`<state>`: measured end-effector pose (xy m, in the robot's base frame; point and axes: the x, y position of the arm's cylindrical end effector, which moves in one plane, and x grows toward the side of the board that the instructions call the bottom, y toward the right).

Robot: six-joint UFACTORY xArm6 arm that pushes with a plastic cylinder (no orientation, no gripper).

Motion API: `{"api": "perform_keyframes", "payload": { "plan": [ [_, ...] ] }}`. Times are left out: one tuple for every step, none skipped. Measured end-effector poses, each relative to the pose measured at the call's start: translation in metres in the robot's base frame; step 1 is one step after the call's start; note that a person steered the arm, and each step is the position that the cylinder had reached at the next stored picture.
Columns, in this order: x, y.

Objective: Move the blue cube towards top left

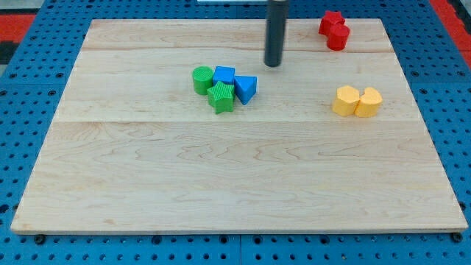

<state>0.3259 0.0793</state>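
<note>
The blue cube (224,75) sits on the wooden board (147,184) in a tight cluster above the board's middle. A green cylinder (202,79) touches its left side, a green star-shaped block (221,97) lies just below it, and a blue triangular block (246,88) is at its right. My tip (273,64) is the lower end of a dark rod coming down from the view's top. It stands above and to the right of the cluster, apart from the blue cube and the blue triangular block.
Two red blocks (334,29) sit together near the board's top right edge. Two yellow blocks (357,101) sit together at the right. Blue pegboard (29,88) surrounds the board.
</note>
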Motion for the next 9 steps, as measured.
{"api": "perform_keyframes", "payload": {
  "plan": [
    [0.038, 0.013],
    [0.070, 0.013],
    [0.102, 0.012],
    [0.109, -0.015],
    [0.087, -0.036],
    [0.062, -0.042],
    [0.046, -0.051],
    [0.049, -0.048],
    [0.062, -0.042]
  ]
}}
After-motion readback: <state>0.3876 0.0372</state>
